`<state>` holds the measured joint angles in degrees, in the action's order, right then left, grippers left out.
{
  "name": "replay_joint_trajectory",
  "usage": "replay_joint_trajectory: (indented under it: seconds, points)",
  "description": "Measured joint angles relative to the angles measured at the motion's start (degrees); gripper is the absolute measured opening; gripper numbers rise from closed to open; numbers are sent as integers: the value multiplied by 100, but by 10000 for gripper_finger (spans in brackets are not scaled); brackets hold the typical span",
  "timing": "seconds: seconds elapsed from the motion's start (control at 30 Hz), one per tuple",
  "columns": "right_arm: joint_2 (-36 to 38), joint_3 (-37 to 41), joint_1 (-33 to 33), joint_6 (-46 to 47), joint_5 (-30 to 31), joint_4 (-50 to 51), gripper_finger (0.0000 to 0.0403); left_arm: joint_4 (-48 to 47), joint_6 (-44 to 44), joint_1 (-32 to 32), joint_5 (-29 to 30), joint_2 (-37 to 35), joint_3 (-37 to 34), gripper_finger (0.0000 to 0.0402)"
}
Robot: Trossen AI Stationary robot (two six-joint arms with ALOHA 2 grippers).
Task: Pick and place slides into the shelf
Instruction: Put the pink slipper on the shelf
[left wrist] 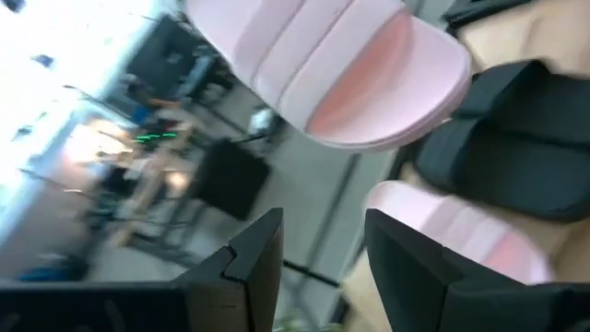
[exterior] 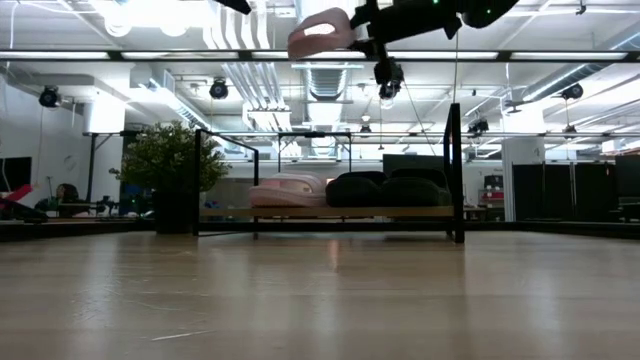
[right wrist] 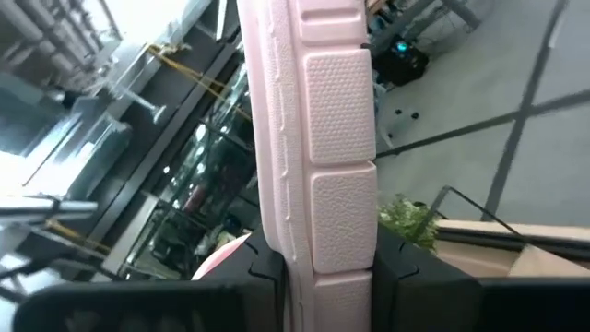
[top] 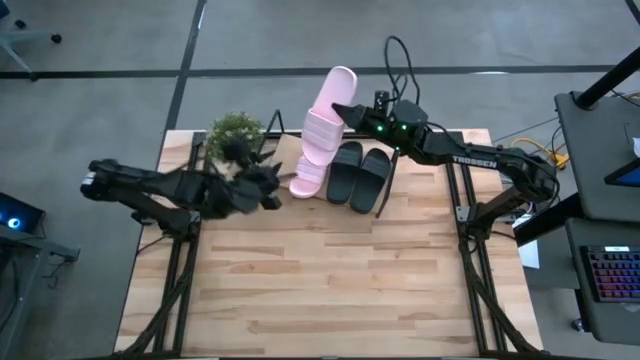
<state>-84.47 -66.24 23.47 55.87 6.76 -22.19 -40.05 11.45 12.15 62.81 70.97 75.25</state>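
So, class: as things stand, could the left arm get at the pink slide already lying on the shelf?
Probably yes. The left gripper is open beside the pink slide on the shelf, with nothing between them. The right gripper holds the other pink slide high above.

Three slides (top: 348,171) shelved, one pink slide (top: 328,118) aloft

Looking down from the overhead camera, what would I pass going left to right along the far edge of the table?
Potted plant → left gripper → pink slide on the shelf → two black slides, side by side → right arm. The second pink slide hangs above in the right gripper.
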Motion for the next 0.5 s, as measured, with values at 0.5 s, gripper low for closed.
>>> replay_joint_trajectory:
  seconds: [0.5]
  points:
    - [-7, 476, -20, 953, 351, -847, 67, 188, 1885, 570, 1770, 1438, -29, 138]
